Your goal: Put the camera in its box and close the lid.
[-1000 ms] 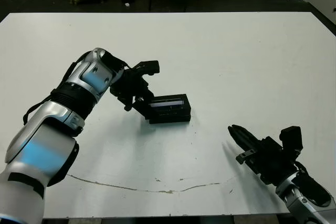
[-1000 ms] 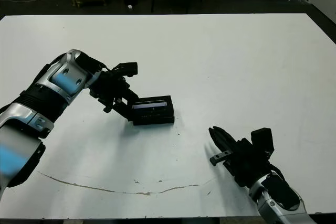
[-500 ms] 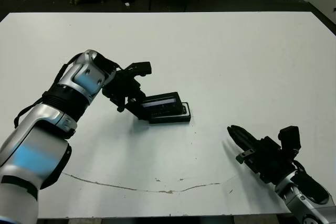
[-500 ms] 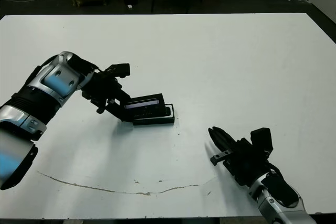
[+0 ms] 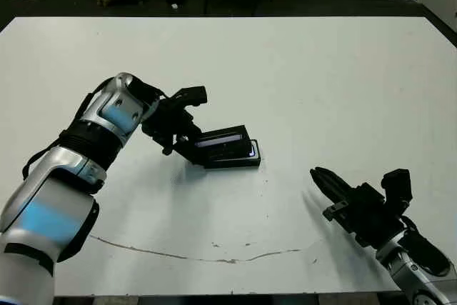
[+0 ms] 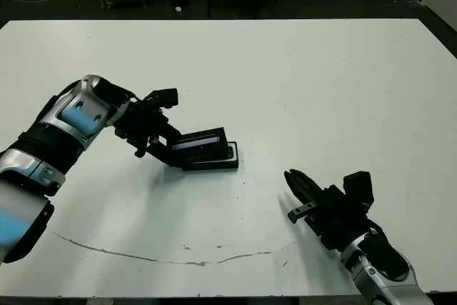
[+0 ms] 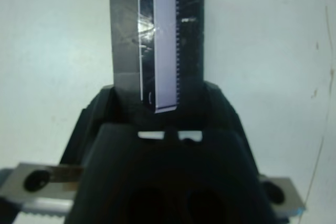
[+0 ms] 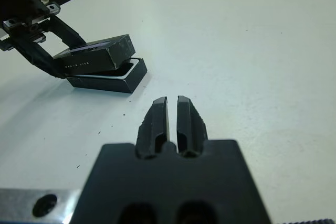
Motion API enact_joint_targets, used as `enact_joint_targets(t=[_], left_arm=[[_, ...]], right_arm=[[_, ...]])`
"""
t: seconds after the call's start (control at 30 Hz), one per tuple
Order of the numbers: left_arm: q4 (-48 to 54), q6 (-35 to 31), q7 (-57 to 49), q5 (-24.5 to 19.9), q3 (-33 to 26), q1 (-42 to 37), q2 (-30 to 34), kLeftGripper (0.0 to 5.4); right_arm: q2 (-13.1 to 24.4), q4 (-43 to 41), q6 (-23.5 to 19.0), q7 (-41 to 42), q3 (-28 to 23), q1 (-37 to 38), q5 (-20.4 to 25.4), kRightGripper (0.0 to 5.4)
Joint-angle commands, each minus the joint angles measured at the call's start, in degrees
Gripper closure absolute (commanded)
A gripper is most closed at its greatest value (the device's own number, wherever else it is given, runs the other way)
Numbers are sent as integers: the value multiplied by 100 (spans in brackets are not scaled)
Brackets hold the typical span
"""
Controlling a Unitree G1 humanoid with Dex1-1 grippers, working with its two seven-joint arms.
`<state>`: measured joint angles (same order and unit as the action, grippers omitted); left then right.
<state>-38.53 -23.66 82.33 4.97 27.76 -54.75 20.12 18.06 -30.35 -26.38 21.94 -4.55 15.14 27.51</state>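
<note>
My left gripper is shut on the left end of the lid, a flat black cover with a glossy strip. The lid is held tilted over the box, its gripped end low and its far end raised. In the left wrist view the lid runs straight out from between the fingers. The box's right end pokes out from under it, showing a white-lined rim. The camera is hidden, since the lid covers the box's inside. My right gripper hovers low near the front right, shut and holding nothing, well apart from the box.
The white table carries a thin dark scratch line near its front edge. Chairs and a bag stand on the dark floor beyond the far edge.
The lid lay flat and square on the box a second ago. My left gripper has since drawn it left and tilted its far end up, uncovering the box's right end. The right arm has stayed put.
</note>
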Motion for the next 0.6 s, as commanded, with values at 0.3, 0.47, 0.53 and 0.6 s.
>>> enact_joint_targets(t=[0.3, 0.47, 0.53, 0.6], left_arm=[[-24, 68, -16, -22, 36, 274, -57, 314], [38, 117, -39, 20, 72, 321, -27, 314], [49, 70, -49, 37, 92, 333, -25, 314], [47, 35, -65, 56, 113, 341, -28, 314]], right_arm=[[41, 101, -65, 20, -6, 64, -33, 540], [57, 59, -54, 17, -4, 98, -55, 540], [71, 25, -63, 8, -1, 113, -71, 540], [97, -67, -108, -46, 11, 139, -126, 540]])
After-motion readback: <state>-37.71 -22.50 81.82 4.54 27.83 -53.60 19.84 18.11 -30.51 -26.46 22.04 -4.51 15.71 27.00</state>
